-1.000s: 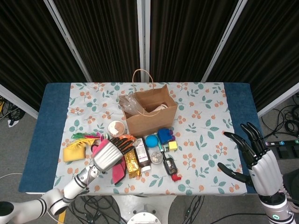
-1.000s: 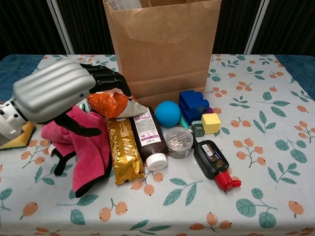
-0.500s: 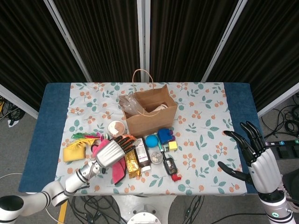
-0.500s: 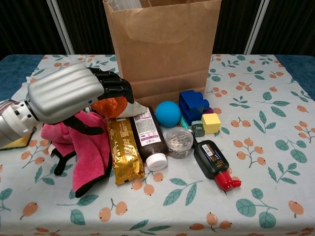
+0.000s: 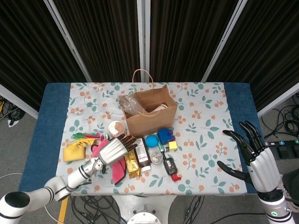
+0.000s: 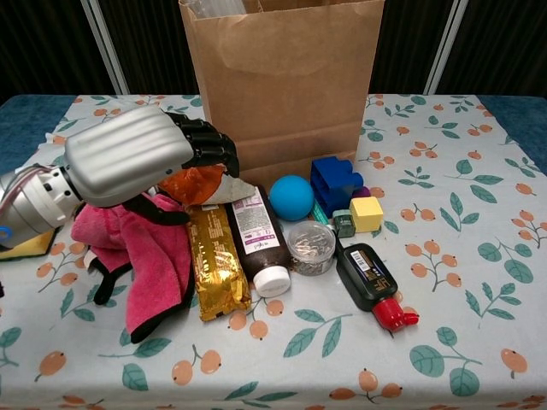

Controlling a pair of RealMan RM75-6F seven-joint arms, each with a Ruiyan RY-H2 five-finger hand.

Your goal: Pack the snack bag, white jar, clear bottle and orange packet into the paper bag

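Left hand (image 6: 128, 158) fingers (image 6: 209, 145) curl over the orange packet (image 6: 192, 182), grip unconfirmed; right hand (image 5: 254, 156) fingers spread wide, holding nothing.

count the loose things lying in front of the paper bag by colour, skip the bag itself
Orange: 1, orange packet
Pink: 1, cloth
Gold: 1, wrapped bar
Brown: 1, bottle with white cap
Blue: 2, ball, block
Yellow: 1, cube
Clear: 1, round container
Black: 1, bottle with red cap
Green: 1, small cube
Purple: 1, piece
Teal: 1, stick
Total: 12
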